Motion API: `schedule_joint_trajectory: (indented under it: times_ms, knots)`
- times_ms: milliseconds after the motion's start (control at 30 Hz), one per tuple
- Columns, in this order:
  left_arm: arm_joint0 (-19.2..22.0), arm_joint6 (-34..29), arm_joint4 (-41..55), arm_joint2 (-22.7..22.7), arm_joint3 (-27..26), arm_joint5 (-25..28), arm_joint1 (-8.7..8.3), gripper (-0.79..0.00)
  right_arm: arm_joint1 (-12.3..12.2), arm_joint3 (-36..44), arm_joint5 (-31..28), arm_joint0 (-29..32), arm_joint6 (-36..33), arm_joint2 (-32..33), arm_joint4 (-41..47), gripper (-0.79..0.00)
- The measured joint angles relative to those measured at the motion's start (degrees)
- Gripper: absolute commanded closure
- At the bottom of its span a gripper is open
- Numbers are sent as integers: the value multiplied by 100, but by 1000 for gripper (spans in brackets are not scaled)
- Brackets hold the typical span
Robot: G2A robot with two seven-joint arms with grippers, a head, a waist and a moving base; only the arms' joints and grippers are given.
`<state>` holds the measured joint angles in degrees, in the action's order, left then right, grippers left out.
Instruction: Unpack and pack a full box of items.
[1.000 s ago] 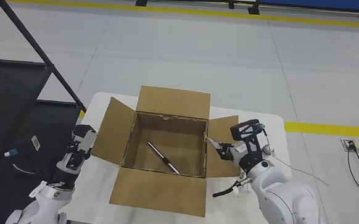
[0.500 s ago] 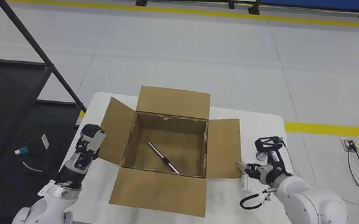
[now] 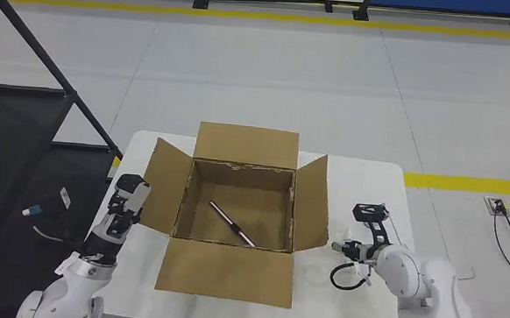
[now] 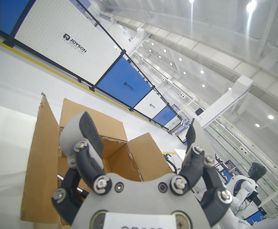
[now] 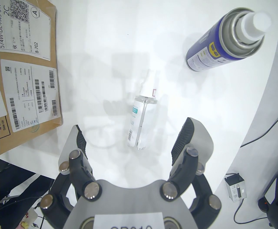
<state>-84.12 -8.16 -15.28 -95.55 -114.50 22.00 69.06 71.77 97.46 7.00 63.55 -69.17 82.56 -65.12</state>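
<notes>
Right of the box [image 3: 230,272], the right gripper [image 5: 133,130] hangs spread above a small clear bottle [image 5: 135,112].
It points down at the table [image 5: 97,43], the bottle lying flat below its parted jaws, a blue spray can [image 5: 217,49] near. The left gripper [image 4: 139,121], also spread, tilts upward beside the left flap. A second ago the right gripper was at the box's edge; the right flap now stands steeper.
</notes>
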Motion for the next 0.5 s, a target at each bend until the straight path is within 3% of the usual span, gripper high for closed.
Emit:
schedule_joint_trajectory:
  times_ms: [400,500]
  knots:
    - [67,-29,18,22,21,-13,-1,-785,11,-594,146,-250,-100,-346,-304,-785]
    - [69,-20,17,21,21,-4,-1,-785,16,-687,111,-253,21,-404,-298,-683]
